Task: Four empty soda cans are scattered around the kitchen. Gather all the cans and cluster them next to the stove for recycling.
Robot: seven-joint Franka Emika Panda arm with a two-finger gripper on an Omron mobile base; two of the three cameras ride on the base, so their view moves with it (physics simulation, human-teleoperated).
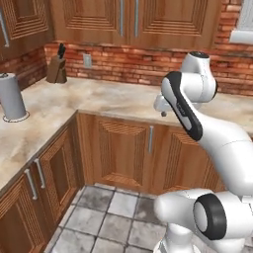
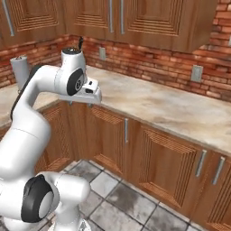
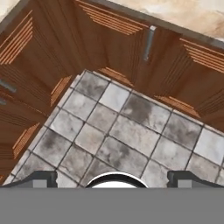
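Gripper (image 3: 112, 179) spread wide, holding nothing, above tiled floor (image 3: 131, 135) by corner cabinets (image 3: 109, 48).

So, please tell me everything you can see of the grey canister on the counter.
The canister is a plain grey upright cylinder, matte like brushed metal, with a small knob on its top. It stands on a thin round base ring that lies flat on the beige stone counter, on the left leg of the corner. The knife block stands apart from it near the brick wall. Nothing else touches it. In the right base view its top shows behind the arm.
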